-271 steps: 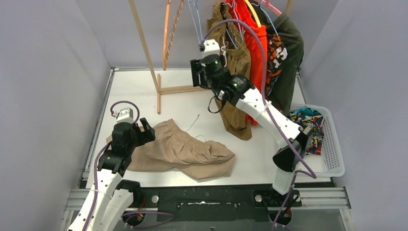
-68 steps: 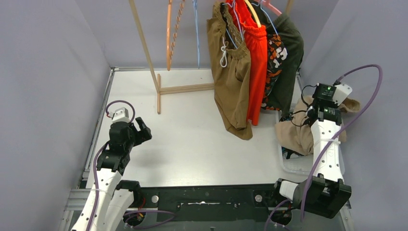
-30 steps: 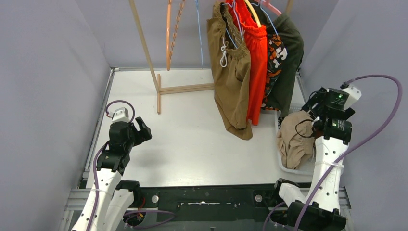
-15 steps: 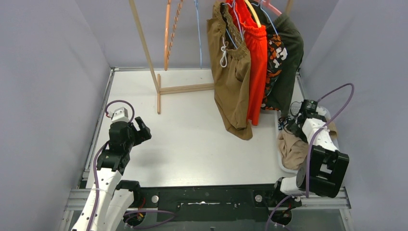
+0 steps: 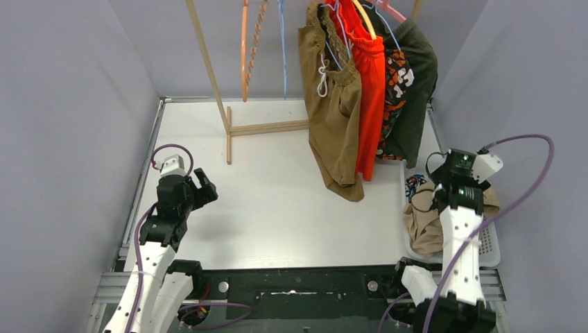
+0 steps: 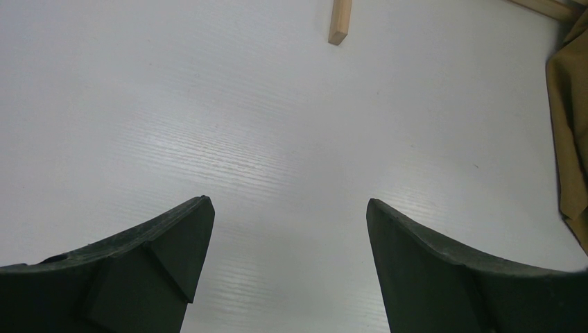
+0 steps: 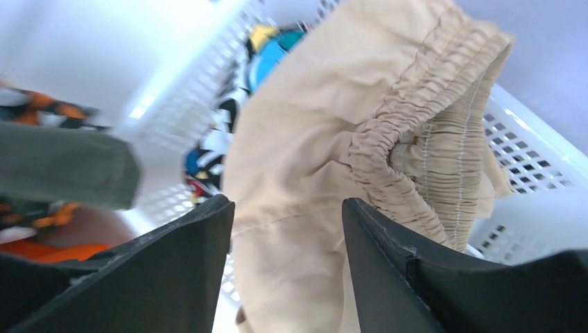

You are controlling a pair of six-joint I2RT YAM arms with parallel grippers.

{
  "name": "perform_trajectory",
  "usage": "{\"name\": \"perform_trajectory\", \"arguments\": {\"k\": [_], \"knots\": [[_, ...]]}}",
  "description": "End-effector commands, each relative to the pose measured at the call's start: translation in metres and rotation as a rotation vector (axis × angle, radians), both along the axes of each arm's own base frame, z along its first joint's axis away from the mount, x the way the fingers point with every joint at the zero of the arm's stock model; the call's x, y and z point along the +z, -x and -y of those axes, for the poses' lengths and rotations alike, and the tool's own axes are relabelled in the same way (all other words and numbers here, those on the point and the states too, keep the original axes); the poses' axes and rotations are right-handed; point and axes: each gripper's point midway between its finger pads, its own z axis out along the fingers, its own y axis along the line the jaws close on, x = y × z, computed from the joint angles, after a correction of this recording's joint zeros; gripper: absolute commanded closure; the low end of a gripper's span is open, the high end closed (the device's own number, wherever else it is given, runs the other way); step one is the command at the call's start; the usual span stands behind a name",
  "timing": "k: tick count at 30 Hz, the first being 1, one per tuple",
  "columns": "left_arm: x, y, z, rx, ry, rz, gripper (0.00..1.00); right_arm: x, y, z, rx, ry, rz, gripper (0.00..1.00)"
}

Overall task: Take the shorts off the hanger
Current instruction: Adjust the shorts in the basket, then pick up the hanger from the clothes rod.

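Observation:
Brown shorts with a white drawstring (image 5: pixel 334 111), orange-red shorts (image 5: pixel 372 90), camouflage shorts (image 5: pixel 397 80) and dark green shorts (image 5: pixel 418 90) hang on hangers at the back right. Beige shorts (image 5: pixel 421 225) lie loose in the white basket (image 5: pixel 489 244), partly over comic-print shorts (image 5: pixel 414 184). My right gripper (image 5: pixel 447 189) hovers over the basket. In the right wrist view it (image 7: pixel 288 215) is open, with the beige shorts (image 7: pixel 360 118) just beyond its fingers and apart from them. My left gripper (image 5: pixel 204 184) is open and empty over the table's left side, as its wrist view (image 6: pixel 288 208) shows.
A wooden rack post (image 5: pixel 206 62) and its base bar (image 5: pixel 267 128) stand at the back. An empty orange hanger (image 5: pixel 244 48) and an empty blue hanger (image 5: pixel 282 41) hang left of the shorts. Grey walls close both sides.
The beige shorts went from the table into the basket with my right gripper, which has let them go and shifted above the basket. The left arm has not moved.

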Motion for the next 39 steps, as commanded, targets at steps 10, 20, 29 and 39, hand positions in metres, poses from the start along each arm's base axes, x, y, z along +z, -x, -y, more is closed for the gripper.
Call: {"name": "perform_trajectory", "arguments": {"k": [10,20,29,39], "knots": [[0.017,-0.012,0.000,0.002,0.007,0.070,0.19,-0.066,0.011,-0.039,-0.089,-0.234,0.061,0.42],[0.018,-0.010,-0.002,0.013,0.009,0.072,0.18,0.054,0.012,-0.017,-0.053,-0.027,0.263,0.36],[0.017,-0.010,0.002,-0.007,0.017,0.060,0.18,0.155,-0.014,-0.109,0.620,0.011,0.706,0.25],[0.024,-0.008,-0.001,0.010,0.014,0.099,0.18,0.192,-0.018,-0.212,1.207,-0.271,0.898,0.17]]}}
